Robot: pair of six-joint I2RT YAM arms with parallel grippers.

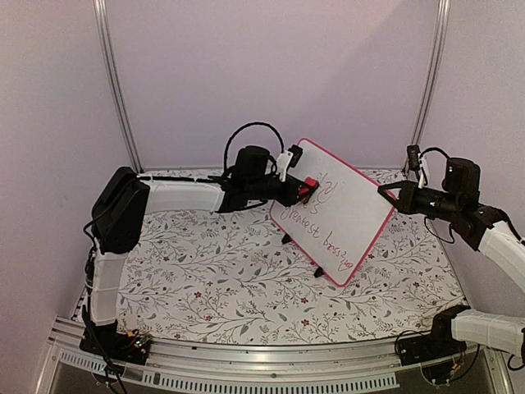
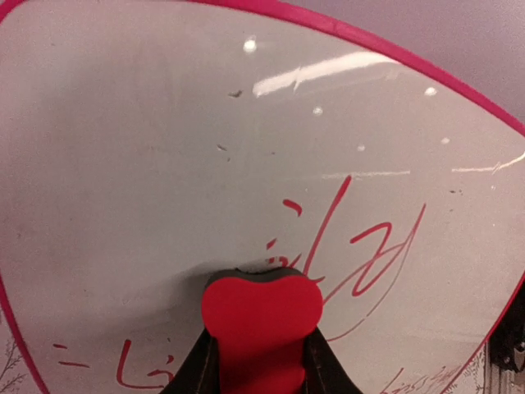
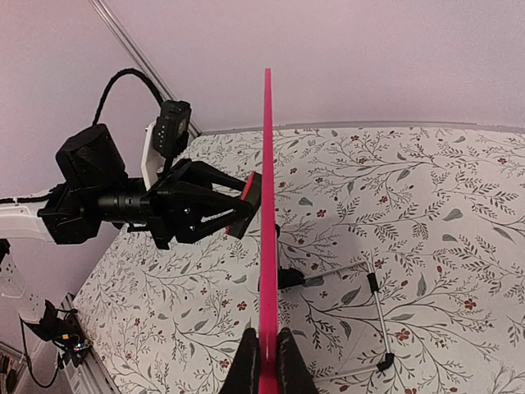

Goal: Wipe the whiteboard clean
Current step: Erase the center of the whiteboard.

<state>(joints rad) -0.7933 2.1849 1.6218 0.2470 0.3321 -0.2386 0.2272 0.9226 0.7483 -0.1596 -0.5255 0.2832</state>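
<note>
The whiteboard (image 1: 344, 215) with a pink frame stands tilted on two black feet, with red handwriting on it. My left gripper (image 1: 302, 190) is shut on a red eraser block (image 2: 261, 328) and presses it against the board face (image 2: 164, 189), beside red writing (image 2: 361, 254). My right gripper (image 1: 385, 194) is shut on the board's right edge. In the right wrist view the board shows edge-on (image 3: 268, 205), clamped between my right gripper (image 3: 267, 361), with the eraser (image 3: 250, 201) against its left face.
The table (image 1: 205, 279) has a floral cloth. A wire stand (image 3: 373, 316) reaches out behind the board on the cloth. Metal posts (image 1: 115, 82) rise at the back corners. A metal rail (image 1: 271, 361) runs along the near edge.
</note>
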